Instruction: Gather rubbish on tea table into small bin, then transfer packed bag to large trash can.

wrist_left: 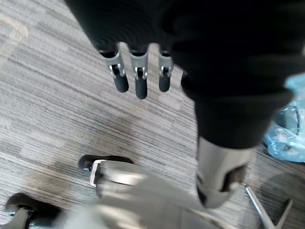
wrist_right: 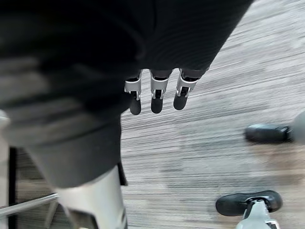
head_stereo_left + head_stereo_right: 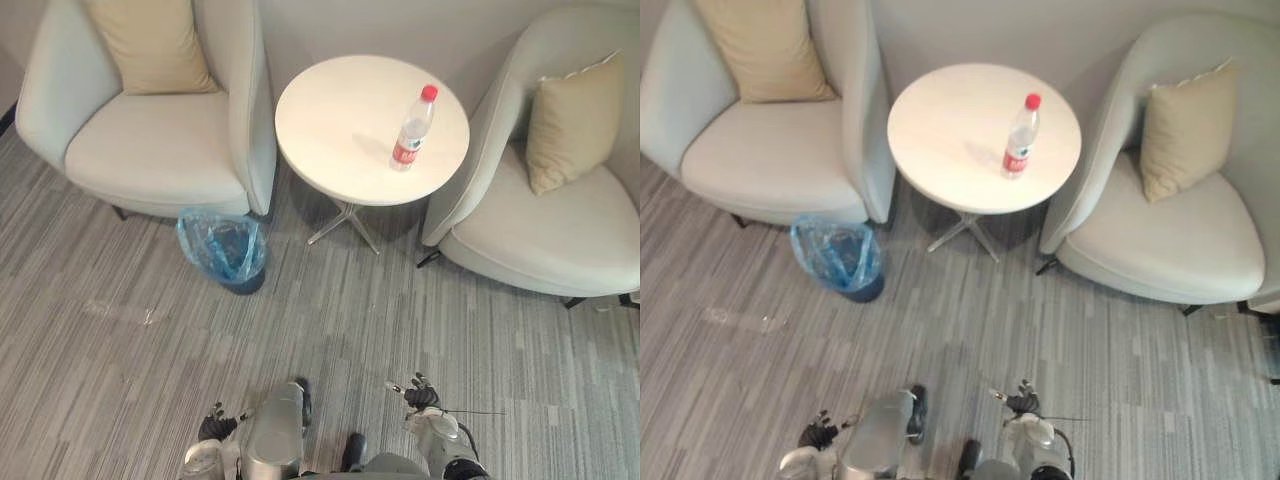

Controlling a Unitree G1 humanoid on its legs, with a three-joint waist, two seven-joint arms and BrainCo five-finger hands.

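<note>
Left armchair (image 3: 150,150) & right armchair (image 3: 560,230) flank round surface (image 3: 330,120). Small bin (image 3: 228,280) w/ blue bag (image 3: 205,240) on floor (image 3: 350,320) by left armchair. Bottle (image 3: 413,130) upright on surface, not binned. Left robot hand (image 1: 139,71), right robot hand (image 2: 156,90): fingers straight, empty. Task looks at start; bag transfer pending.

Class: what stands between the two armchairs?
A round white tea table, carrying one upright plastic bottle, as the left eye view shows.

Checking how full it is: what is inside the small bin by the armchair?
A blue plastic bag lines the bin; its crumpled folds cover the bottom, so whether any rubbish lies inside cannot be told.
</note>
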